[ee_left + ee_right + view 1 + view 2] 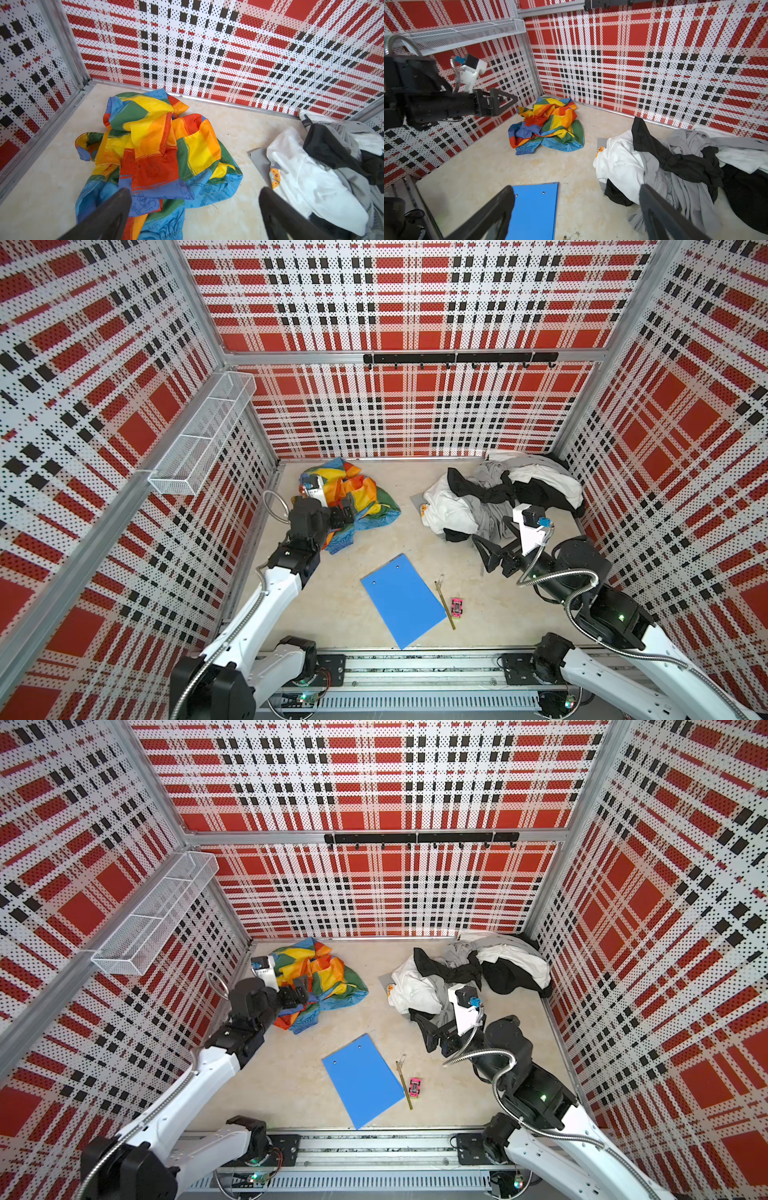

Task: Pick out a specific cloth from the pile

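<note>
The cloth (368, 493) (332, 975), a crumpled sheet of orange, yellow, red, blue and green blocks, lies by itself on the floor at the back left. It is apart from the pile (494, 493) (465, 977) of white, grey and black garments at the back right. My left gripper (345, 512) (195, 193) hovers open over the cloth's (162, 149) near side with nothing between its fingers. In the right wrist view the left gripper (506, 101) hangs clear above the cloth (548, 124). My right gripper (492, 551) (576, 190) stands open and empty high in front of the pile.
A blue clipboard (403, 599) lies on the floor in front, with a thin yellow stick (444, 605) and a small pink toy car (457, 607) to its right. A grey flat sheet (417, 499) pokes out from under the pile. A white wire basket (203, 435) hangs on the left wall.
</note>
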